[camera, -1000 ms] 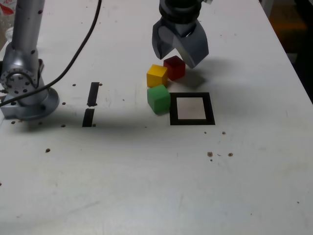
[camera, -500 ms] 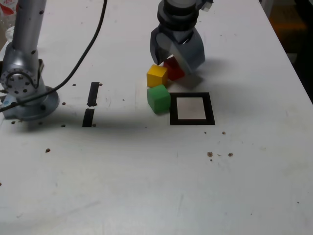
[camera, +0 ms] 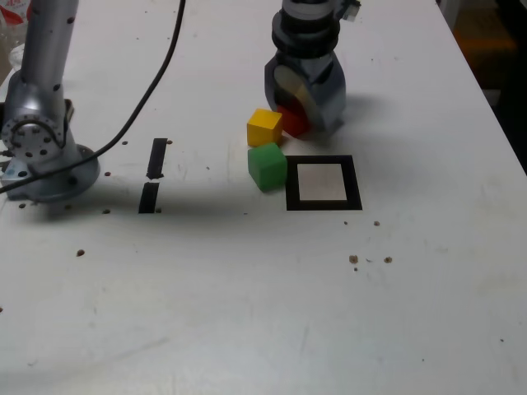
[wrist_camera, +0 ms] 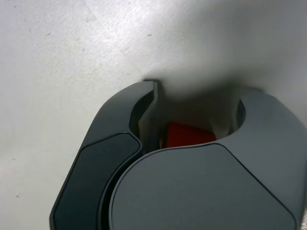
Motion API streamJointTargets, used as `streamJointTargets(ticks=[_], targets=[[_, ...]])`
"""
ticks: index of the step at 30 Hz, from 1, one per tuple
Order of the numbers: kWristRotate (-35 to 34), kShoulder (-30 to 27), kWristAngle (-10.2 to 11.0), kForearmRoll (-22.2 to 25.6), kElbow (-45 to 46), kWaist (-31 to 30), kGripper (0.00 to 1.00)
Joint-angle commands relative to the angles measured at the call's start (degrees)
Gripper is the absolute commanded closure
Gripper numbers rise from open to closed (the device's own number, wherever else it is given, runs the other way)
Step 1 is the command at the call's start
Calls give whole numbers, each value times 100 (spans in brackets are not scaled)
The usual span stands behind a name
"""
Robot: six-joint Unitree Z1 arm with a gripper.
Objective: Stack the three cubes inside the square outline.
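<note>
My tool (camera: 298, 105) is down around the red cube (camera: 293, 120), its 2 jaws narrowed close to the cube's sides; I cannot tell whether they grip it. The cube sits on the desk (camera: 247, 296), just beyond the square outline (camera: 323, 183), right of the yellow cube (camera: 264, 127) in the exterior view. It looks light, rigid and matte, so flat opposite faces should hold without slipping.

White table (camera: 247, 313), three cubes (camera: 267, 165), square outline (camera: 323, 183), tape strips (camera: 153, 175)
</note>
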Motion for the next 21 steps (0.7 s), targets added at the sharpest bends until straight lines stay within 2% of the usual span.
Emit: streamJointTargets(ticks=[1, 11, 16, 21], targets=[[5, -5, -21, -80, 71, 7, 67], [26, -90, -55, -196, 180, 7, 80], [26, -185, -109, -159, 175, 8, 81], [0, -424, -262, 20, 110, -40, 82]])
